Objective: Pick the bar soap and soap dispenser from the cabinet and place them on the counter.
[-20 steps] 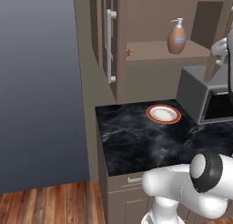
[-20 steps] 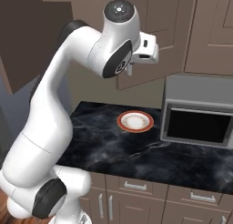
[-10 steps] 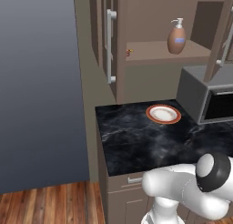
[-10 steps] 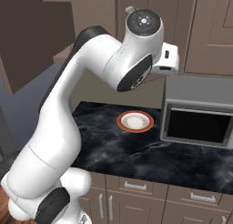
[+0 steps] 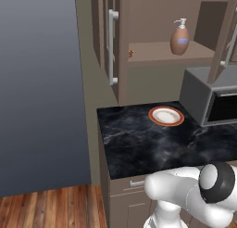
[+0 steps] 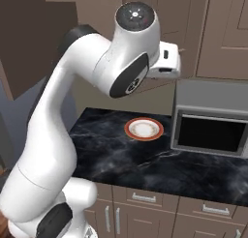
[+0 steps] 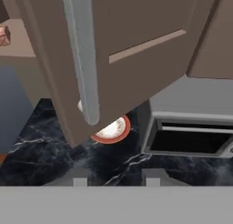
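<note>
One soap dispenser [image 5: 179, 37] stands on the shelf at the upper right of the left base view. One bar soap [image 5: 132, 53] lies at that shelf's left end, small and hard to make out. One plate [image 5: 166, 116] sits on the one desk [image 5: 139, 143], right of centre. One microwave [image 5: 210, 95] stands at the right edge. Two cabinet bar handles show: one [image 5: 112, 46] upper centre, one [image 5: 230, 41] at the right edge.

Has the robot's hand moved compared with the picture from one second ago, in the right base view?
Yes. In the right base view the hand has swung rightward, from above the plate toward the microwave; both stayed put.
</note>
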Controlling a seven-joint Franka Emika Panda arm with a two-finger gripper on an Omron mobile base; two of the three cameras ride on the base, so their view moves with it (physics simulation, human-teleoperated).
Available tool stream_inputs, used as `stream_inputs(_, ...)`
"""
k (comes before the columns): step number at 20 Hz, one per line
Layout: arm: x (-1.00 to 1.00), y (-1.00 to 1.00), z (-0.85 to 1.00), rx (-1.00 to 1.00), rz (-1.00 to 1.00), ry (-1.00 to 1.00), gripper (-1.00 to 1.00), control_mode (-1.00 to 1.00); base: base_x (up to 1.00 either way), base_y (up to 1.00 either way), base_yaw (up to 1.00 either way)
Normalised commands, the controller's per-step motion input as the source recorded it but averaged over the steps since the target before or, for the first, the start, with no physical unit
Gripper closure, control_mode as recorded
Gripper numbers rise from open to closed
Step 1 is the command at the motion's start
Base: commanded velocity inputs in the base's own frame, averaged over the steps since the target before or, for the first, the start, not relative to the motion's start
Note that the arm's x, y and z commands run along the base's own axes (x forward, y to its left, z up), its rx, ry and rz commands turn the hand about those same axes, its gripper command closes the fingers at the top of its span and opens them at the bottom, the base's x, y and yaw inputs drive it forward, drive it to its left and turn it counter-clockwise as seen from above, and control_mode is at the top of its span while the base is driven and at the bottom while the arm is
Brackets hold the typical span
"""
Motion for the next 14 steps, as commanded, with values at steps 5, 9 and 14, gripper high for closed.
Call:
stream_inputs(5,-0.15,0.67,0.01,-0.16,-0.08,0.00,-1.00,-1.00,0.00,0.00,0.00)
stream_inputs(9,-0.10,0.72,0.03,-0.17,-0.03,0.04,-1.00,-1.00,0.00,0.00,0.00)
stream_inputs(14,-0.04,0.89,0.01,-0.17,0.00,0.08,-1.00,-1.00,0.00,0.00,0.00)
